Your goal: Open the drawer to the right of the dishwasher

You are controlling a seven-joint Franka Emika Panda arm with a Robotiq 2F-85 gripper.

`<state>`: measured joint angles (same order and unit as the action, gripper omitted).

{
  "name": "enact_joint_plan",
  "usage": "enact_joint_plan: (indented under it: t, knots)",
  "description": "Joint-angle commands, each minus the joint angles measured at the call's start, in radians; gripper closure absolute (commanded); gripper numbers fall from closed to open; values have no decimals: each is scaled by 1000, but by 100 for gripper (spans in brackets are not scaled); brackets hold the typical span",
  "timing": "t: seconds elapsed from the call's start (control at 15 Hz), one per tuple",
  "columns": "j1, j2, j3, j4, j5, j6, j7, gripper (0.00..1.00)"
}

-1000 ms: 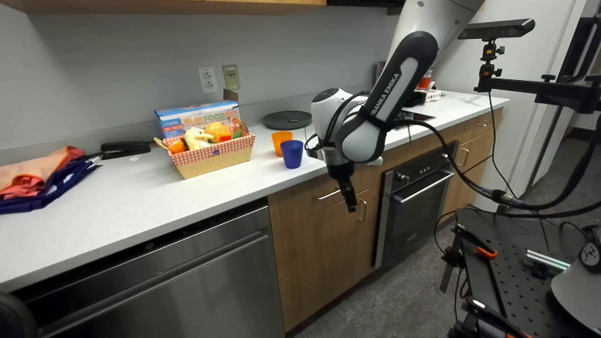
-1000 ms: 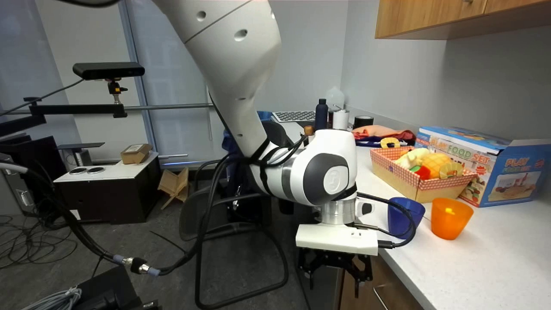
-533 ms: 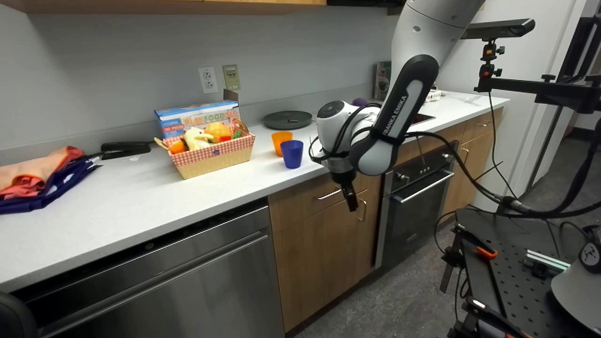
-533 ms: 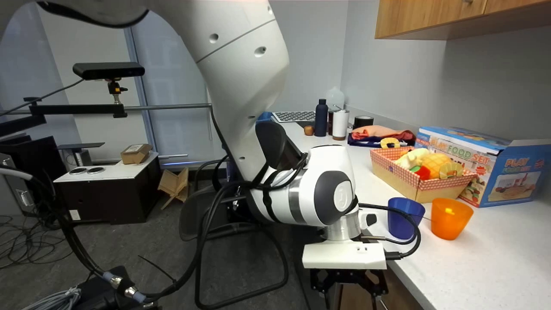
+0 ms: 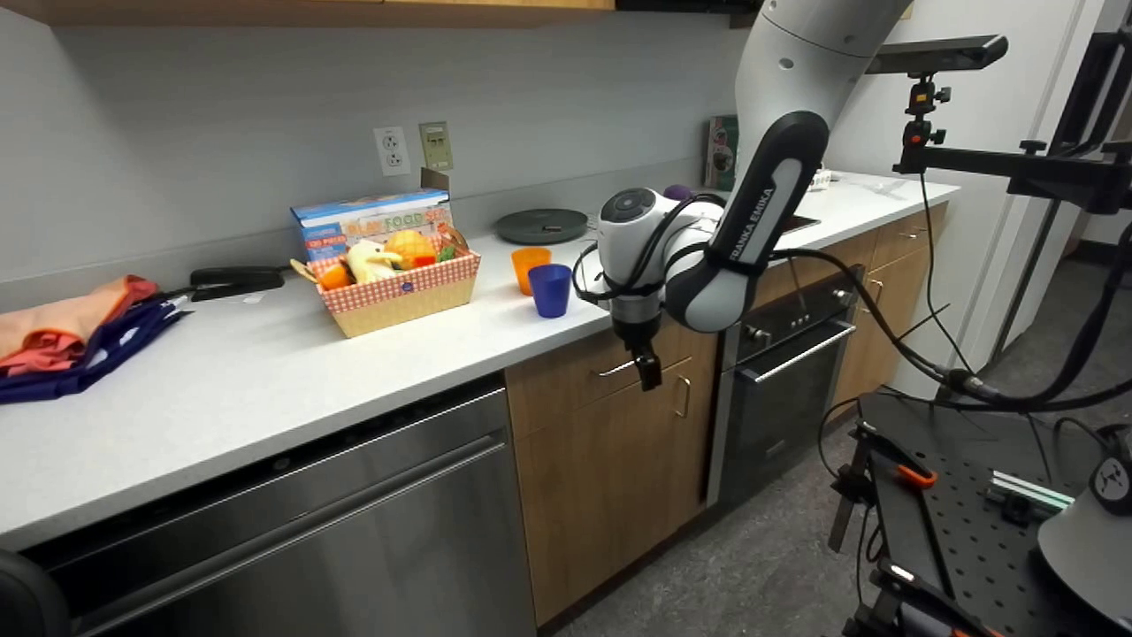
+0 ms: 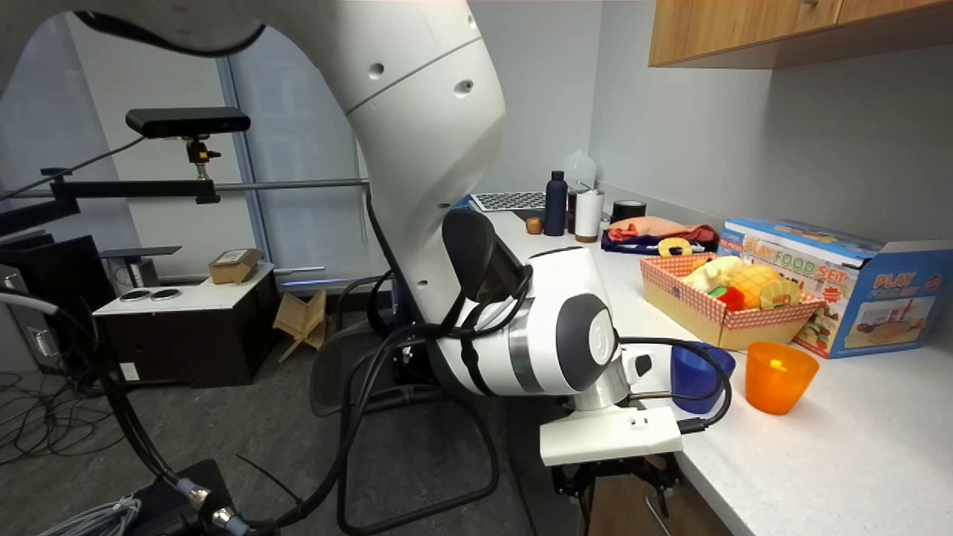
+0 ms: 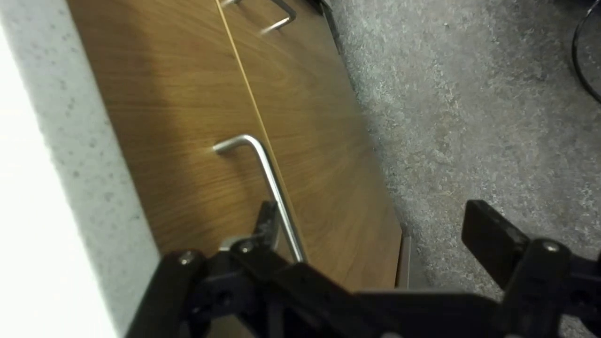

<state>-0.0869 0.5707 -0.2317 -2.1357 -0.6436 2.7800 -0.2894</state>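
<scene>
Exterior view: dishwasher (image 5: 354, 548), with the drawer (image 5: 566, 385) closed just right of it.
From where I stand, gripper (image 7: 373, 209) has jaws wide apart, silver handle (image 7: 274, 188) beside one fingertip (image 7: 268, 217), contact unclear. Likely failure: fingertip hooked too shallow, so it slips off when pulled.

Wrist view: one end of the drawer handle (image 7: 277, 192) is hidden by the gripper (image 7: 371, 211). The dishwasher (image 5: 380, 548) is cut off below in an exterior view; the arm (image 5: 787, 84) is cropped above in both exterior views.
</scene>
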Motion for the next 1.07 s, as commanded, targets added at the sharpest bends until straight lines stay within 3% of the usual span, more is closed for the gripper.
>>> enact_joint_plan:
  t: [0.0,0.6,1.0]
  knots:
    - [1,59,-20,44,-31,76,28,0]
    - [-13,186,-34,118,14,183,28,0]
    - [-39,194,-2,120,52,172,15,0]
